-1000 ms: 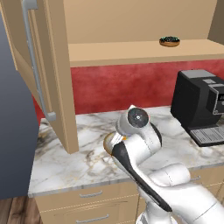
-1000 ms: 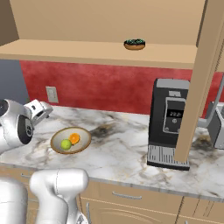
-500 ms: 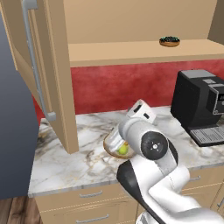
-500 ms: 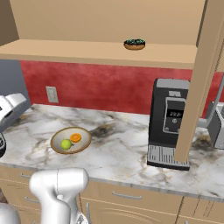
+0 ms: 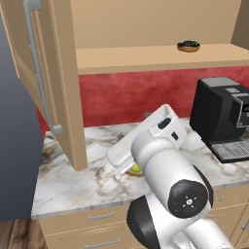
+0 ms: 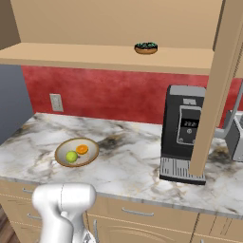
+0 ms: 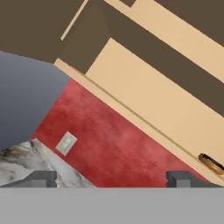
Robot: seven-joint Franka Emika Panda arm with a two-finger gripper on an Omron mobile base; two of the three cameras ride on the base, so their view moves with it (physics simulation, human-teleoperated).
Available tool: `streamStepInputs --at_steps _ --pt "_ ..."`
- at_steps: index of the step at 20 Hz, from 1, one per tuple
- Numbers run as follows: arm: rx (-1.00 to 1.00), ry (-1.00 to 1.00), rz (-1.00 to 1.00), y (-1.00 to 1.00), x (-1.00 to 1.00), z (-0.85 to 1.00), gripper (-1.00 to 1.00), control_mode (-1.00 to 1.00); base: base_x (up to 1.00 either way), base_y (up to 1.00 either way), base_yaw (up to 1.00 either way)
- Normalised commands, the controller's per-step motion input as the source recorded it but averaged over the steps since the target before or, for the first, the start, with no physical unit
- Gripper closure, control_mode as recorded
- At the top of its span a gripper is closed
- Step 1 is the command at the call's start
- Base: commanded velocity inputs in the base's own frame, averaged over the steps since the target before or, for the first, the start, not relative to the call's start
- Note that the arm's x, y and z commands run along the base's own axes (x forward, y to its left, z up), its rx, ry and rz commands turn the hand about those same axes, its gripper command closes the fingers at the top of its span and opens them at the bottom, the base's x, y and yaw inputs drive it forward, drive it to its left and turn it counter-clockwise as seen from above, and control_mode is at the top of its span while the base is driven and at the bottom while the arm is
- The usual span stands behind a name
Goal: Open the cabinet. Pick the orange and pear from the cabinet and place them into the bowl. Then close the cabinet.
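Note:
The bowl (image 6: 61, 151) rests on the marble counter and holds the orange (image 6: 82, 149) and the pear (image 6: 71, 156) side by side. In the left base view my arm covers most of the bowl, leaving a bit of the pear (image 5: 135, 168) in sight. The cabinet (image 5: 146, 59) hangs above with both doors swung out; the left door (image 5: 61, 87) carries a long silver handle (image 5: 36, 73). My gripper (image 7: 111, 179) is open and holds nothing. It points up at the red wall and the cabinet's underside (image 7: 144, 83).
A donut with dark icing (image 6: 146, 47) sits on the cabinet shelf. A black coffee machine (image 6: 185, 133) stands at the counter's right, with the right cabinet door (image 6: 216, 95) edge-on in front of it. A wall outlet (image 6: 56, 102) is on the red backsplash. Drawers run below the counter.
My arm has swung from low beside the bowl to higher and more central in the left base view. Bowl, orange and pear have not moved. The gripper stays open.

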Motion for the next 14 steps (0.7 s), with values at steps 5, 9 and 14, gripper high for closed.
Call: streamStepInputs --at_steps 5,9,14 --pt "0.16 -0.1 0.0 0.52 -0.75 0.55 -1.0 -1.0 0.0 0.0 0.0" --pt "0.16 -0.08 0.0 0.56 -0.89 0.18 -1.0 -1.0 0.0 0.0 0.0" --pt "0.19 -0.15 0.0 0.13 -1.0 0.0 -1.0 -1.0 0.0 0.0 0.0"
